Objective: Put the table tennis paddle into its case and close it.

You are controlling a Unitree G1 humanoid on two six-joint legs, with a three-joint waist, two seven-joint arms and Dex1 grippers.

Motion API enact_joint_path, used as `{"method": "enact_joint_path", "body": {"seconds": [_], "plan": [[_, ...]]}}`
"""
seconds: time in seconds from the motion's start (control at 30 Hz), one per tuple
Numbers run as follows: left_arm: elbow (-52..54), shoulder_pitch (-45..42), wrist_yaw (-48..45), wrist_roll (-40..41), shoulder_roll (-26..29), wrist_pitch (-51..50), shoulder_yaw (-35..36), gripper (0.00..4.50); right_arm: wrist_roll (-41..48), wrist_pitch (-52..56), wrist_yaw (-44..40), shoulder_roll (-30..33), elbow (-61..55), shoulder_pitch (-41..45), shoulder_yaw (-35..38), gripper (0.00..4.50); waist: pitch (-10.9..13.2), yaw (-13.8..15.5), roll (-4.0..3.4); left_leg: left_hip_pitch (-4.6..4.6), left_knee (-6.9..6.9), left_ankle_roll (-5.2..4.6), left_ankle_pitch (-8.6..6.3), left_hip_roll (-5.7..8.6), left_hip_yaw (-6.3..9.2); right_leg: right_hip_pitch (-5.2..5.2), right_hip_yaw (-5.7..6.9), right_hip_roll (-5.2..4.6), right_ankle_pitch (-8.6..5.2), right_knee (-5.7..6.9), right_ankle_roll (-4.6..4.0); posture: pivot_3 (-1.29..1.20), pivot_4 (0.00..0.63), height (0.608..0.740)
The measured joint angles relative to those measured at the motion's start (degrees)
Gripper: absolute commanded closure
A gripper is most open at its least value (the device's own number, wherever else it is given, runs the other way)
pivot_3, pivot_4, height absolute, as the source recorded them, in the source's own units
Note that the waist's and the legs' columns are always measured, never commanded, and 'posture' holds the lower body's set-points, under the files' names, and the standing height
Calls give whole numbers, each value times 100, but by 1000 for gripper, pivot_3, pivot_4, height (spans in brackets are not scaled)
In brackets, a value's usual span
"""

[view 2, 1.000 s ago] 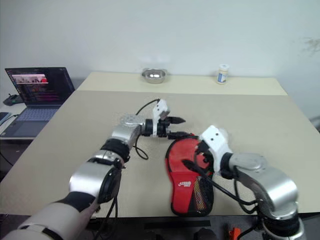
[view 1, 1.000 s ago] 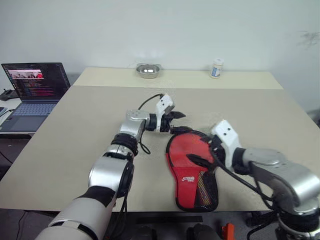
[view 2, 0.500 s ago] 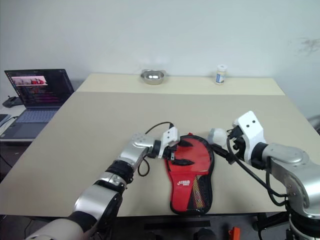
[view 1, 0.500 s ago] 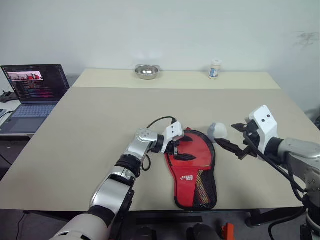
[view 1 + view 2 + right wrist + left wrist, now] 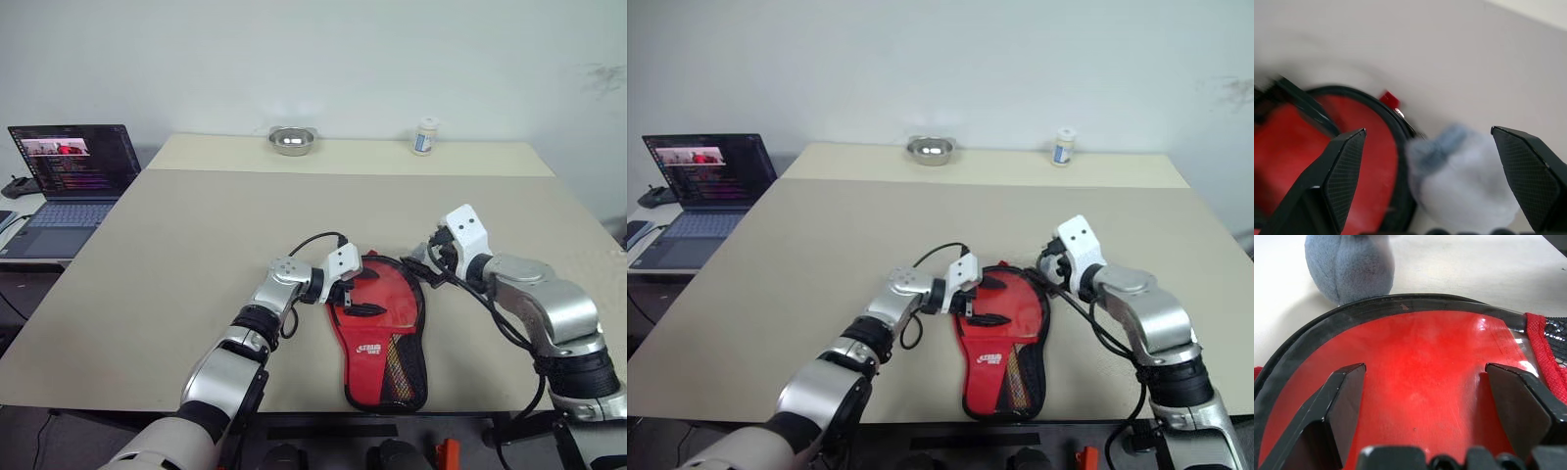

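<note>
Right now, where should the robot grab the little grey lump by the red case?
Probably around the grey lump's middle, coming from the right side, where the right gripper already points at it with fingers wide apart. It looks soft and rounded. The case hugs its left side.

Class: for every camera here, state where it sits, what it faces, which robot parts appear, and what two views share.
Head, both eyes: forward and down over the table; both arms.
Left wrist: along the open left gripper onto the paddle in the case.
Right wrist: along the open right gripper toward the grey lump.
Both wrist views share lump and case.
</note>
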State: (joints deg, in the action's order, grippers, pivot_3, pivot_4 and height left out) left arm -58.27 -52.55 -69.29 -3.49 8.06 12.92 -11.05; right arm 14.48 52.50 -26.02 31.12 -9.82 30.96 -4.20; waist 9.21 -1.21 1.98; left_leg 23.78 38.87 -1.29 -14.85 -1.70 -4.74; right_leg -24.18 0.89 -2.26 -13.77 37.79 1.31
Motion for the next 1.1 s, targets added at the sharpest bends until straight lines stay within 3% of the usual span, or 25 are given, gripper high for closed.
{"method": "enact_joint_path", "body": {"seconds": [0.2,0.23,0.33,0.57,0.73,1.1], "plan": [[-7,4,17,-2,0,2,0,262,-504,-541,66,9,646,18,-216,0,-2,-1,-1,-3,1,0,0,-1,1,2,1,0,0,4,0,0,150,740],[-7,5,17,-3,0,10,0,246,-558,-565,78,9,685,18,-215,181,-3,-2,-2,-3,1,0,0,-1,1,2,1,0,0,4,0,0,150,740],[-15,9,23,-6,0,48,0,239,-660,-588,129,-11,696,18,-203,920,-3,-1,-1,-3,0,0,0,-2,2,2,1,0,0,4,0,0,150,740],[-170,5,128,-17,-71,270,-7,239,-663,-487,234,-167,666,18,-135,3353,-10,3,-3,-5,1,0,0,-1,2,6,2,-1,0,3,0,0,150,740],[-346,-10,248,-29,-205,390,-31,239,-547,-15,84,104,100,-244,51,4403,-22,112,-20,-3,0,0,0,1,5,7,6,-4,0,-3,0,0,150,740],[-717,-169,371,-65,-404,253,-44,239,371,1534,-702,1524,-2726,-1972,583,4500,-86,247,-24,-5,1,-3,-3,2,16,18,17,-5,-17,-16,25,0,150,740]]}}
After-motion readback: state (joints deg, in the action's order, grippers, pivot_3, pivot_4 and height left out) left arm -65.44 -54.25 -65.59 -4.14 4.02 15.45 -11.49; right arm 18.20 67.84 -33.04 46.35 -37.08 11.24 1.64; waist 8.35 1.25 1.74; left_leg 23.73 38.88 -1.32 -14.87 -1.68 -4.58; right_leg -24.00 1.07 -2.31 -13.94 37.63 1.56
